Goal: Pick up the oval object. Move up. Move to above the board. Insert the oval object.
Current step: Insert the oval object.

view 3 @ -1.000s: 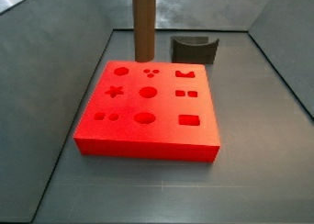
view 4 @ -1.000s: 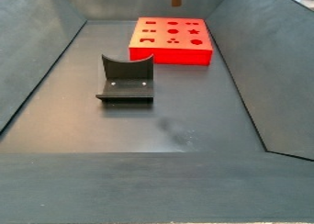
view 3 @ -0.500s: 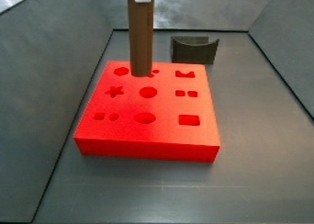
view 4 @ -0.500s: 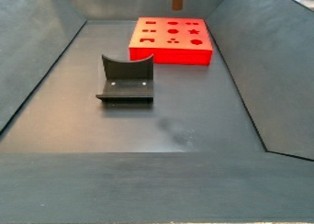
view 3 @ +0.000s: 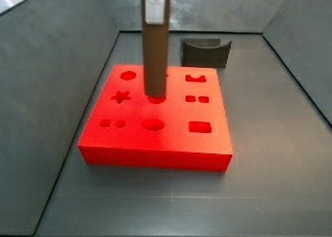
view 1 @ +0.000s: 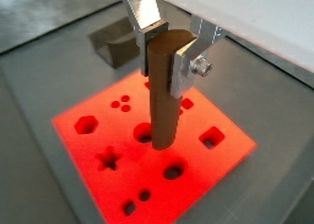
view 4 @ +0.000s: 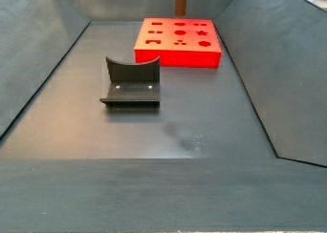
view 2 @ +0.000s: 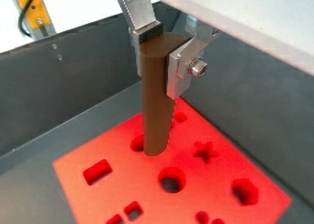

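Note:
The oval object (view 3: pixel 154 56), a tall dark-brown peg, hangs upright over the red board (view 3: pixel 177 149). My gripper (view 3: pixel 155 6) is shut on the peg's upper end. In both wrist views the silver fingers (view 1: pixel 183 58) (view 2: pixel 185 59) clamp the oval object (view 1: pixel 164 99) (view 2: pixel 152 99) from two sides. Its lower end hangs well above the board, clear of the holes. In a side view only the bottom of the oval object (view 4: pixel 182 0) shows above the board (view 4: pixel 179 57).
The dark fixture (view 3: pixel 205 52) stands behind the board on the grey floor, apart from it; it also shows as the fixture (view 4: pixel 130 82) and the fixture (view 1: pixel 113 44). Grey sloping walls enclose the floor on all sides.
The gripper has mainly lowered the peg over the board, and the peg's lower end now hangs lower, but still well above the board. The grip has not changed.

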